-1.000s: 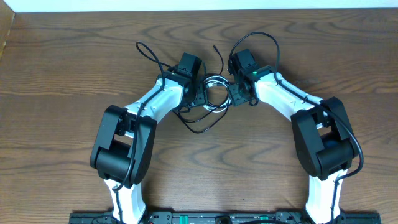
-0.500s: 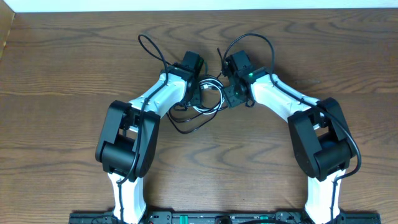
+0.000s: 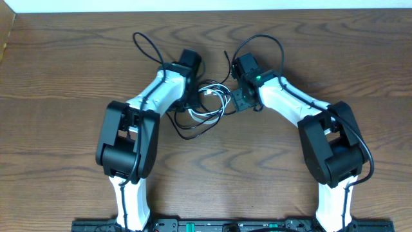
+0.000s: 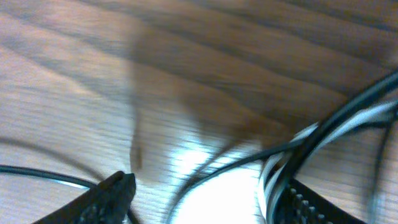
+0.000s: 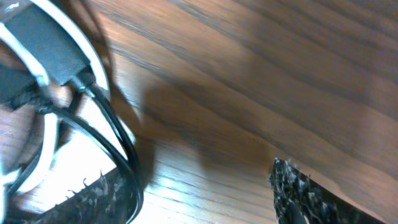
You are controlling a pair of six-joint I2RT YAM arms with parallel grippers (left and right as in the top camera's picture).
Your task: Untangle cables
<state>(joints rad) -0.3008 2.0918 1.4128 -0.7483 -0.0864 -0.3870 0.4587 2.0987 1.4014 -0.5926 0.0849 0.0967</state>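
Looking down on a brown wooden tabletop (image 3: 58, 135), the overhead view shows two white-and-black arms reaching in from the near edge and meeting over a small tangle of cables (image 3: 212, 106) near the middle. A white cable (image 3: 217, 96) lies in loops between the two wrists. Black cables (image 3: 201, 132) cross it and trail in a loose curve toward the near side, under the left arm's wrist. Thin black loops also rise behind each wrist; it is unclear whether they belong to the tangle or to the arms. In the blurred left wrist view, the left hand (image 4: 208, 190) is released, its fingers (image 4: 115, 193) spread wide just above the wood. White and black strands run together past its right finger, and one black strand runs by the left finger. In the right wrist view, the right hand (image 5: 193, 180) is also released, fingers (image 5: 305, 190) well apart. A dark plug (image 5: 53, 37) sits at the upper left against a white loop, with two black strands curving down to the left finger. Neither hand is closed on a cable.
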